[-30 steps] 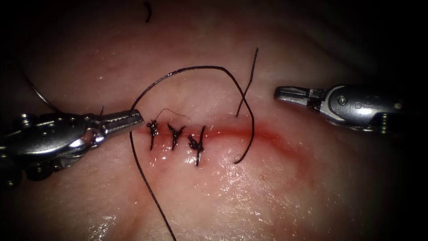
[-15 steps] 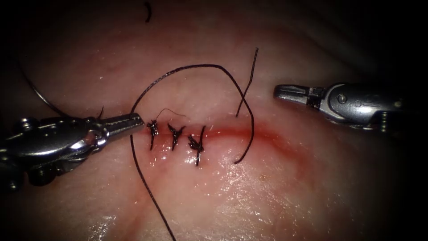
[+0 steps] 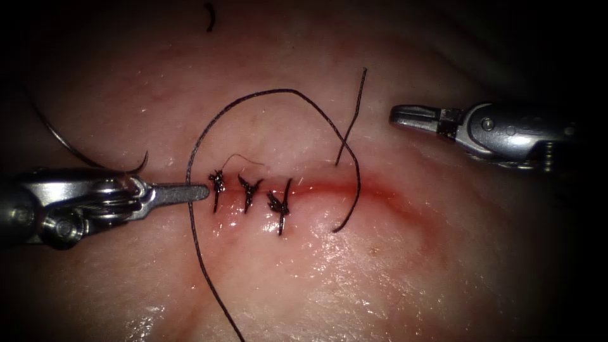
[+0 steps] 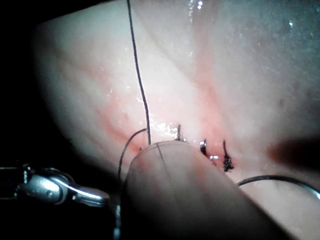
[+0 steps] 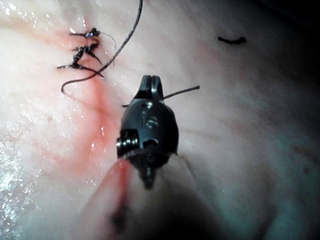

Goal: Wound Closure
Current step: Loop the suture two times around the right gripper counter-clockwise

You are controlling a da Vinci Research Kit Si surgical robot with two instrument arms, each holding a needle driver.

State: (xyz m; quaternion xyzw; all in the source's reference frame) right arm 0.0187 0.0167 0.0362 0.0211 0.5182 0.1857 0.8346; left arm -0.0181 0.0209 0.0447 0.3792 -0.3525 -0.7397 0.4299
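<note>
Thread (image 3: pixel 272 95) loops over the cut (image 3: pixel 354 187), running out of the left tool (image 3: pixel 190 192), whose jaws are pinched closed on it right by the leftmost of three knots (image 3: pixel 217 183). Needle (image 3: pixel 76 149) curves free above that tool, out of the tissue (image 3: pixel 329 266). Right tool (image 3: pixel 411 118) hangs closed and empty, right of the cut. Cut end (image 3: pixel 209 16) sits way up top.

L tool (image 3: pixel 190 192) enters horiz. from the endoscope view's left edge, jaws closed, tip pointing right; R tool (image 3: pixel 405 116) enters from the right edge, higher up, jaws closed w/ nothing between them, tip pointing left, well apart from L.
</note>
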